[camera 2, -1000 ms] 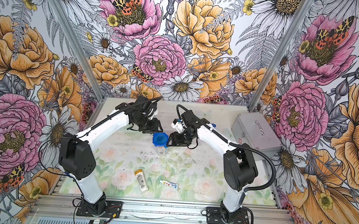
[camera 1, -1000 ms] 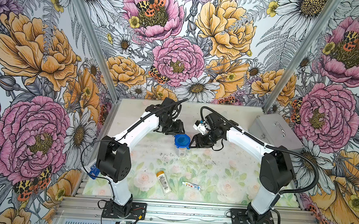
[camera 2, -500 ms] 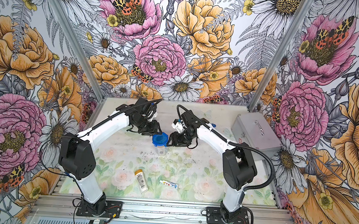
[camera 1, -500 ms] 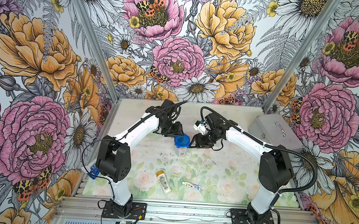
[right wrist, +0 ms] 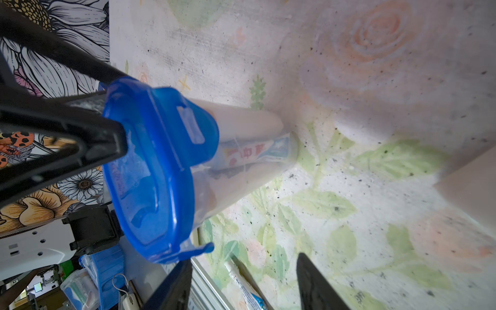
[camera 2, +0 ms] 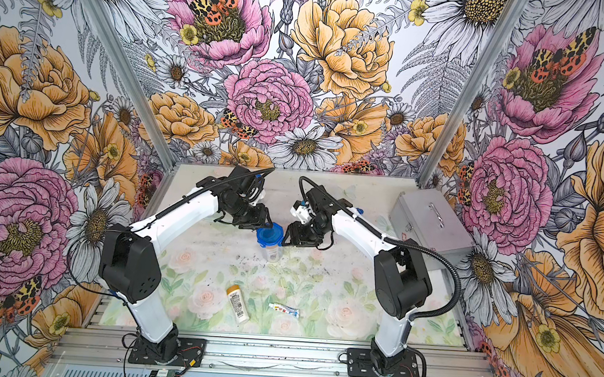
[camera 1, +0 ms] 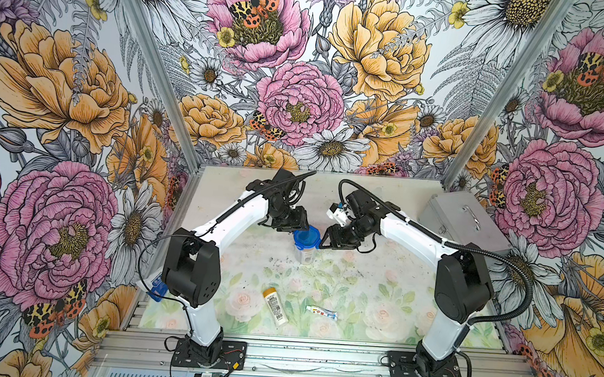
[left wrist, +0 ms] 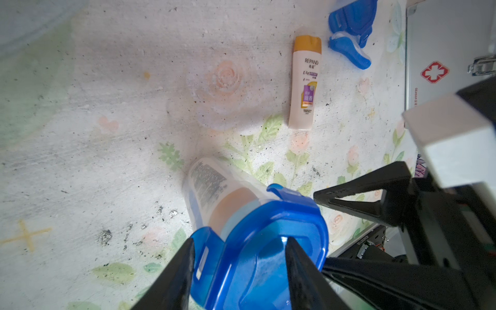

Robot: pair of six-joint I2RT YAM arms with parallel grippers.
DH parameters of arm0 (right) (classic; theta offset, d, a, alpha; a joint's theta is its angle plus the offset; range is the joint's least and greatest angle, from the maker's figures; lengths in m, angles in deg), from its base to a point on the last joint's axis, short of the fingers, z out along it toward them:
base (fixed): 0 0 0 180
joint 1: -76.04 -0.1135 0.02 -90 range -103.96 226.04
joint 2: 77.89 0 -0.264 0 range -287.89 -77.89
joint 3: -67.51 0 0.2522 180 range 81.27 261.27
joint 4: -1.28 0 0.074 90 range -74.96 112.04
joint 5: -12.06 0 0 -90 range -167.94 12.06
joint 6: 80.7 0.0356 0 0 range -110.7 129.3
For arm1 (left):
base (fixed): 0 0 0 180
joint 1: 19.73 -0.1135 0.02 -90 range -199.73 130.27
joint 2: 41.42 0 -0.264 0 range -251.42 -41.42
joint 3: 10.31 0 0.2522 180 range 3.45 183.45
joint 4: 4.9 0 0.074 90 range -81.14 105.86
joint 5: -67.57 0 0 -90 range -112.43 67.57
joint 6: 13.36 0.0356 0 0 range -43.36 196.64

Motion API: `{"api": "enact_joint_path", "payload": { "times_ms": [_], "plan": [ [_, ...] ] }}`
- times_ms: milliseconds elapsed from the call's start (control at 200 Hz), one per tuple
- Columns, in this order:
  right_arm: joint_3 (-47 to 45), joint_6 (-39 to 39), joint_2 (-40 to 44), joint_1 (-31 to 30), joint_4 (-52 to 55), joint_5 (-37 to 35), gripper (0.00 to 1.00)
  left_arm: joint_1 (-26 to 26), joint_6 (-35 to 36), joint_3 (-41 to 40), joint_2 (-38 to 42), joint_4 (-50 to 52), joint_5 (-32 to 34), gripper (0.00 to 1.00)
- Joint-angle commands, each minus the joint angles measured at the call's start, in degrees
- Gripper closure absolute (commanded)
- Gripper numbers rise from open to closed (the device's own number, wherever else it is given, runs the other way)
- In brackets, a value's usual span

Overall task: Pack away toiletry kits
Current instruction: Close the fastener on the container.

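Note:
A clear cup point(camera 1: 305, 257) capped by a blue lid point(camera 1: 306, 236) stands mid-table in both top views. Inside it show an orange-capped bottle point(left wrist: 214, 188) and a toothpaste tube point(right wrist: 255, 154). My left gripper point(left wrist: 239, 240) is open over the lid. One finger is outside a lid tab point(left wrist: 206, 255) and the other is on the lid's top. My right gripper point(right wrist: 244, 258) is open and empty just beside the lid's rim. Another bottle point(camera 1: 275, 301) and a toothpaste tube point(camera 1: 321, 312) lie near the front edge.
A silver metal case point(camera 1: 465, 222) sits at the right edge. In the left wrist view a further orange-capped bottle point(left wrist: 304, 83) lies on the mat next to loose blue lids point(left wrist: 349, 51), close to the case.
My left gripper has moved down onto the blue lid. The right gripper has stayed beside the cup with its jaws slightly narrower.

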Motion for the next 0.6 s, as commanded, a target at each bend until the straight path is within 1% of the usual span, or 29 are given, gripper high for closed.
{"api": "enact_joint_path", "payload": {
  "times_ms": [0,595],
  "plan": [
    [1.23,0.63,-1.88,0.16,-1.92,-1.52,0.39,1.57,-1.01,-1.07,1.56,0.12,-1.2,0.47],
    [0.68,2.01,-2.34,0.33,-3.01,-2.41,0.4,1.93,-1.17,-2.53,2.07,0.07,-1.27,0.48]
  ]
}}
